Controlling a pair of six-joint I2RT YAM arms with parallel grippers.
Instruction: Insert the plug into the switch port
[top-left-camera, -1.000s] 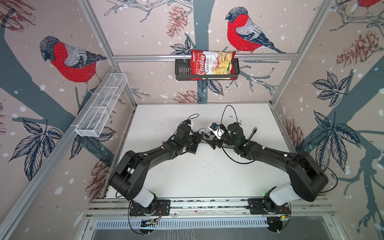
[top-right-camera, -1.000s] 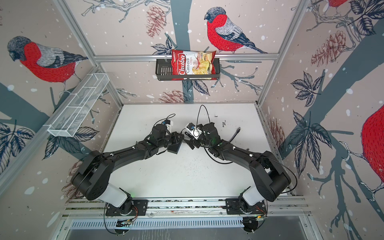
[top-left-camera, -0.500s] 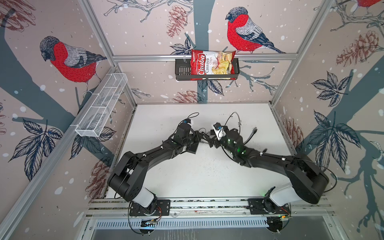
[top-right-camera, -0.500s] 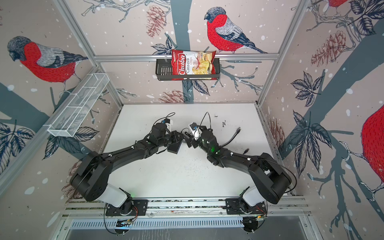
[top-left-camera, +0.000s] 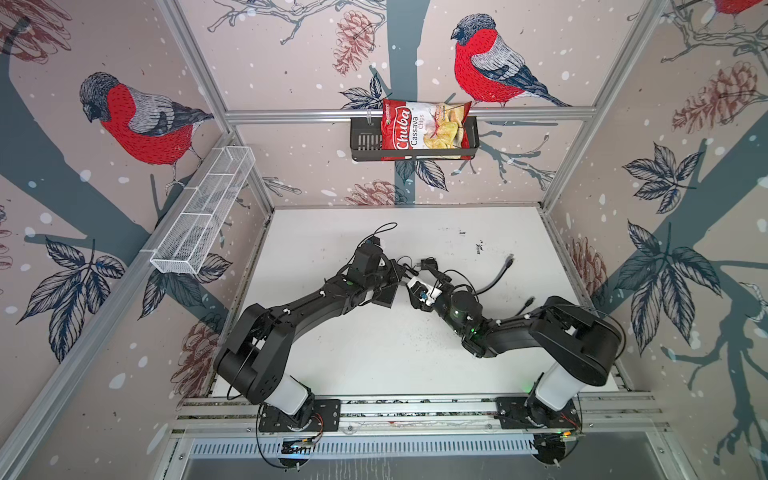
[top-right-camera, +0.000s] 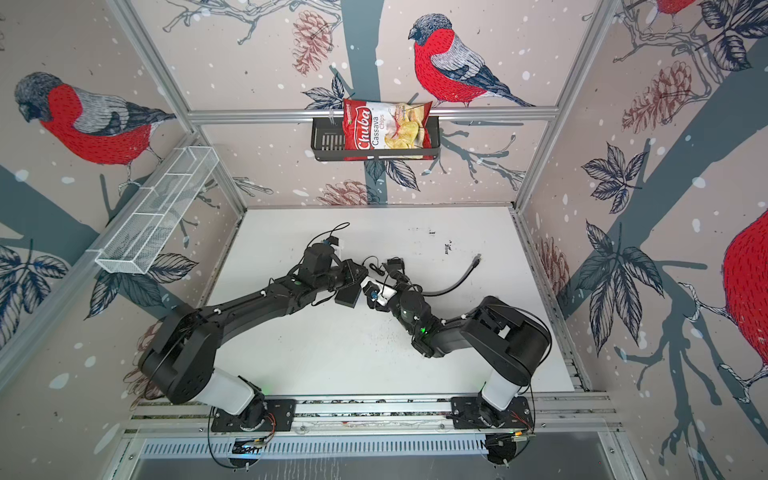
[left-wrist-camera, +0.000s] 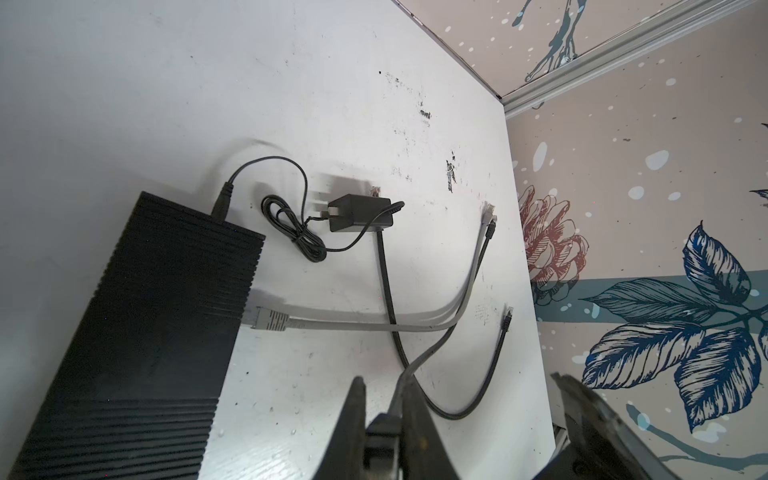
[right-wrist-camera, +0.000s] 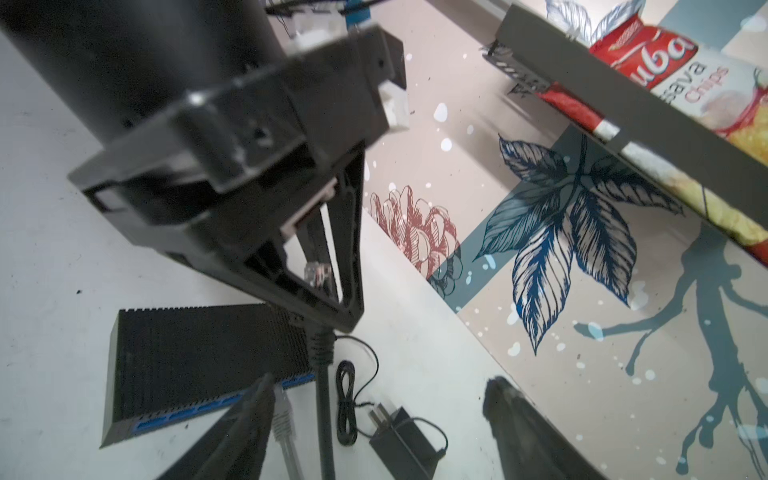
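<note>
The left pincer (left-wrist-camera: 384, 386) is squeezing together on a dark Ethernet cable (right-wrist-camera: 323, 407). The clear plug (right-wrist-camera: 318, 274) is sitting up inside it, between the fingers and pointing back towards its palm, while the cable is trailing out past the fingertips towards the table (left-wrist-camera: 374, 83). The right pincer (right-wrist-camera: 378, 384) is standing apart and gripping nothing, with that trailing cable showing between its fingers. The switch (right-wrist-camera: 199, 357) is lying flat on the table just under the left pincer's tips, its row of blue ports (right-wrist-camera: 216, 405) facing the right pincer. A grey plug (right-wrist-camera: 283, 415) is resting at that row, though I cannot tell whether it is seated. To me this is looking like a hand-over, since the plug is pointing the wrong way for pushing in. I would be wanting the right pincer closing squarely on the ribbed boot right beyond the left pincer's tips, not further along the floppy cable. The left one should be letting go only once that grip is firm. Then it is a matter of lining the plug up level with a free port and bracing the switch against sliding.
</note>
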